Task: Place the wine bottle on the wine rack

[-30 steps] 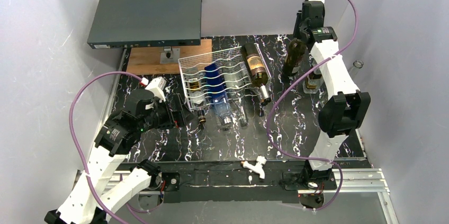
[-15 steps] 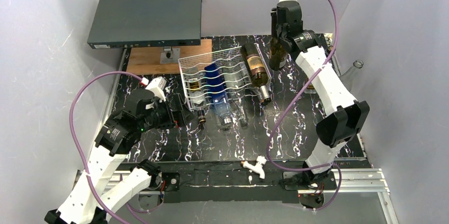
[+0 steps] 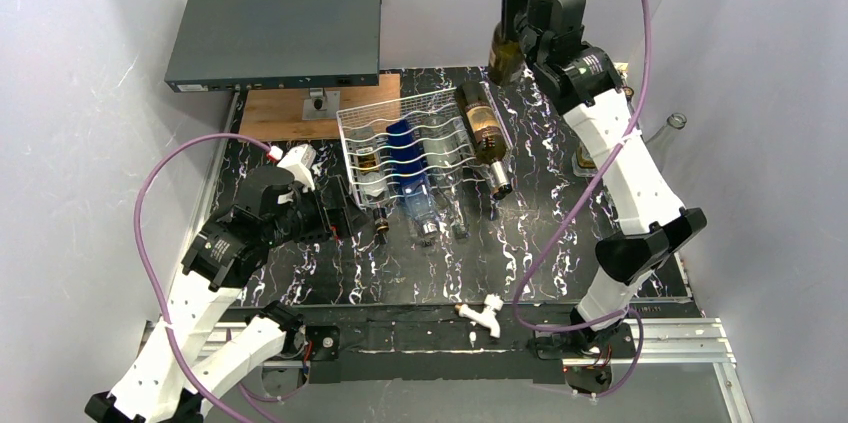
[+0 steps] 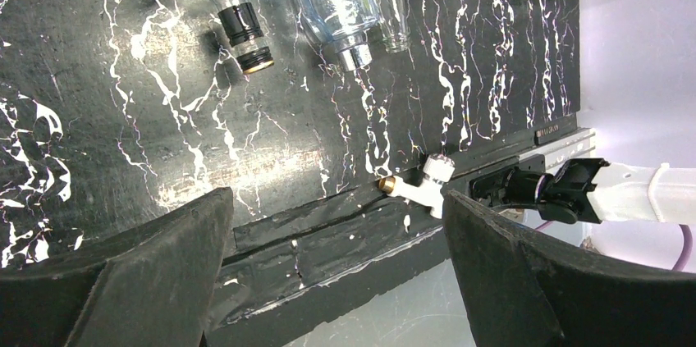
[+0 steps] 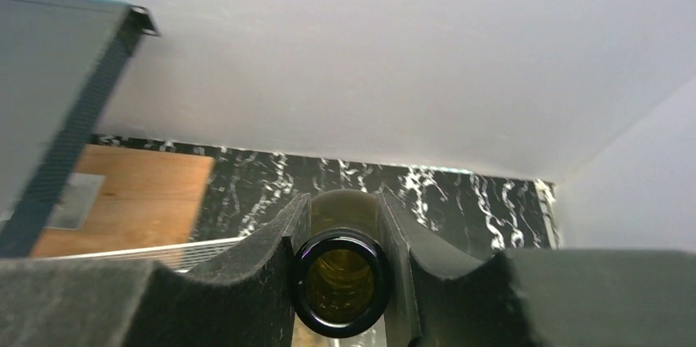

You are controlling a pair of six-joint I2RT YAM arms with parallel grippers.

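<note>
Right wrist view: right gripper (image 5: 341, 253) clamps wine bottle (image 3: 504, 53) by neck, upright, raised to clear wine rack (image 3: 400, 105); left gripper (image 4: 336, 281) gapes empty near rack.

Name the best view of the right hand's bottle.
Right wrist: the bottle fills the centre, neck clamped in the right hand. Top external shows only its dark body beside the arm; left wrist misses it.

The wine bottle (image 5: 341, 281) fills the gap between my right fingers (image 5: 246, 273). Ahead of them I see the back wall (image 5: 369, 60), and the dark box (image 5: 49, 84) overhangs to their left. Below them, the wine rack (image 3: 392, 105) carries several bottles. Between my left fingers (image 4: 131, 281) is bare table (image 4: 164, 117), with bottle necks (image 4: 246, 31) lying beyond.
</note>
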